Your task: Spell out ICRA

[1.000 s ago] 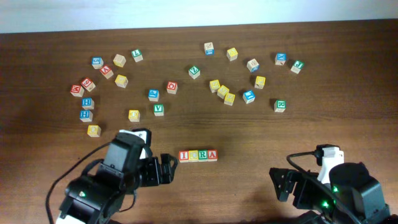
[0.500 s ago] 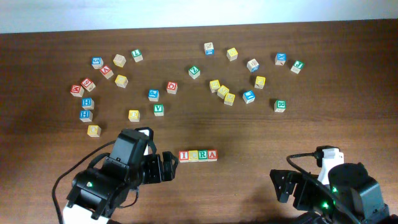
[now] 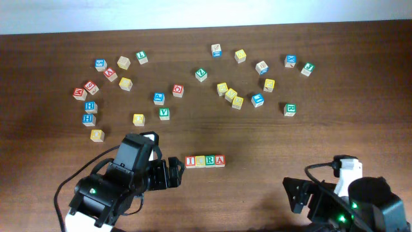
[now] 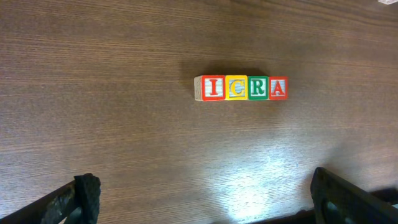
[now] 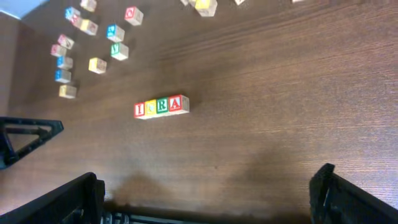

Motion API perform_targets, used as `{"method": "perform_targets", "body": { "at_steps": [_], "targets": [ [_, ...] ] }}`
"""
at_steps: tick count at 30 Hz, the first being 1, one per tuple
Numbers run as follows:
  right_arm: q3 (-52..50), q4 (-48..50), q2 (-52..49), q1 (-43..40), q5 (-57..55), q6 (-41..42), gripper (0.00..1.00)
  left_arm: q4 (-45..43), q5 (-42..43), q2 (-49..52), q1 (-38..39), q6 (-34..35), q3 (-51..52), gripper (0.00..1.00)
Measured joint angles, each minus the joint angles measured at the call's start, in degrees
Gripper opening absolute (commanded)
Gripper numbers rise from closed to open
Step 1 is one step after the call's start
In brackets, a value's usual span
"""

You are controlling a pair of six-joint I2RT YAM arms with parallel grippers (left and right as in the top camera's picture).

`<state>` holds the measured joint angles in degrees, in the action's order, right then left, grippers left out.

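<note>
**Wooden word complete, right arm backing off**

Red, yellow, green, red: ICRA lies on the table as one tight row, cubes touching, with the loose cubes all on its far side. The row has not shifted over the last second. The right tool has drawn back, well apart from the A end. The left tool has only resettled just beside the I end. Both tools stand with fingers apart, gripping nothing. By the look of it the spelling is done and the arms are clearing out.

The row's long axis runs left to right across the table, I at the robot's left and A at its right. Lettered faces point up, their tops away from the robot.
</note>
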<state>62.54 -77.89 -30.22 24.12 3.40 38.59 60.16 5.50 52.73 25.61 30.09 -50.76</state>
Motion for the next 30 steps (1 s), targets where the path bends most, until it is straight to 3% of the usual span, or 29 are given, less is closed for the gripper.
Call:
{"method": "perform_targets", "body": {
  "at_steps": [7, 13, 16, 25, 30],
  "targets": [
    [0.0, -3.0, 3.1, -2.9, -4.6, -1.9, 0.98, 0.0, 0.0, 0.0, 0.0, 0.0, 0.0, 0.99],
    [-1.3, -0.7, 7.3, -10.3, -8.3, -2.9, 0.98, 0.0, 0.0, 0.0, 0.0, 0.0, 0.0, 0.99],
    [-6.7, 7.1, 11.1, -13.9, -5.9, -8.0, 0.98, 0.0, 0.0, 0.0, 0.0, 0.0, 0.0, 0.99],
    [-36.9, 36.1, 26.7, -15.1, 0.5, -16.9, 0.98, 0.0, 0.0, 0.0, 0.0, 0.0, 0.1, 0.99],
    [-45.1, 46.7, 29.3, -15.1, 1.2, -19.5, 0.98, 0.0, 0.0, 0.0, 0.0, 0.0, 0.2, 0.99]
  ]
}}
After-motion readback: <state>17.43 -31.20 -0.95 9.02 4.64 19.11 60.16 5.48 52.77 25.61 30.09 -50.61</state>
